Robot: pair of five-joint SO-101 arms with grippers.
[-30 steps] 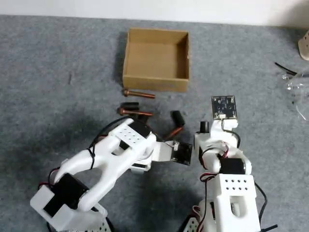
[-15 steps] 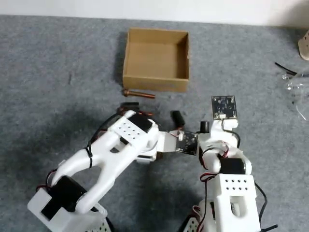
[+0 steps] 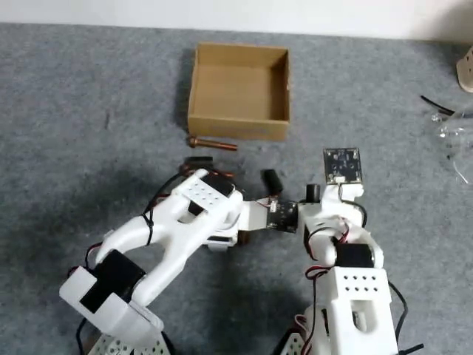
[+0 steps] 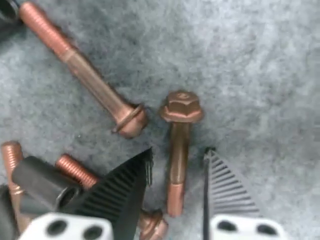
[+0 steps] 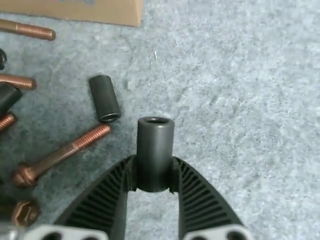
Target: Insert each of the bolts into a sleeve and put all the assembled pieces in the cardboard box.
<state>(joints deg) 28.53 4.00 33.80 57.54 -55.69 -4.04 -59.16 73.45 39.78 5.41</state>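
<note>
My left gripper [image 4: 177,152] stands open, its fingers on either side of a copper bolt [image 4: 179,142] that lies on the grey carpet, hex head pointing away. More bolts [image 4: 80,67] and a black sleeve [image 4: 42,182] lie beside it. My right gripper [image 5: 153,165] is shut on an upright black sleeve [image 5: 155,145], open end up, also seen as the held sleeve [image 3: 312,194] from above. A loose sleeve [image 5: 105,97] and a bolt [image 5: 65,152] lie just beyond it. The cardboard box [image 3: 239,90] stands at the back, with one bolt [image 3: 212,143] in front of it.
The left arm [image 3: 192,222] stretches across the middle of the table over the cluster of bolts, its wrist close to the right arm [image 3: 340,237]. Clear plastic items [image 3: 451,122] lie at the far right edge. A loose sleeve [image 3: 272,180] sits between box and arms.
The left arm has swung right and forward over the bolts, bringing its wrist close to the right arm. The right arm has kept still with its sleeve.
</note>
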